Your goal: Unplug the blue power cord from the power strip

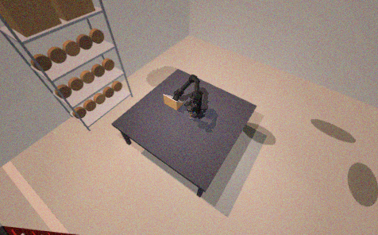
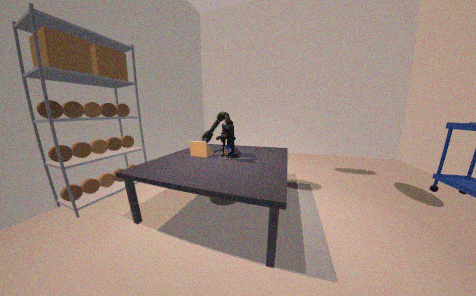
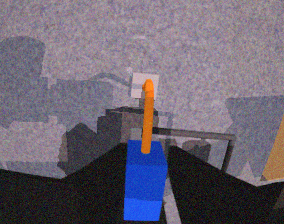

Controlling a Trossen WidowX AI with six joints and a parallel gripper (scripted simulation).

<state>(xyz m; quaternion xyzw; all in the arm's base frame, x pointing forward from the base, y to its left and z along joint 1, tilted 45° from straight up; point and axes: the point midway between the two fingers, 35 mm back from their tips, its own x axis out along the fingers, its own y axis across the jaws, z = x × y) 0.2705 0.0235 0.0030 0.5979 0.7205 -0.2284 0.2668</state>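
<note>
My gripper (image 3: 147,151) (image 2: 227,148) points down over the dark table (image 1: 159,136) (image 2: 215,181). Its black fingers are shut on the blue plug (image 3: 144,175), one on each side. The orange cord (image 3: 148,117) leaves the plug and reaches across a small white block (image 3: 137,79) at the top middle of the wrist view. The power strip cannot be made out clearly, and the plug's underside is hidden, so I cannot tell whether its prongs are in a socket. In the top and exterior views the plug is tiny.
A tan box (image 1: 172,102) (image 2: 198,149) (image 3: 281,150) stands on the table to the left of the gripper in the top and exterior views. A thin dark bar (image 3: 198,134) lies right of the cord in the wrist view. A shelf rack (image 2: 87,119) and a blue cart (image 2: 467,185) stand off the table.
</note>
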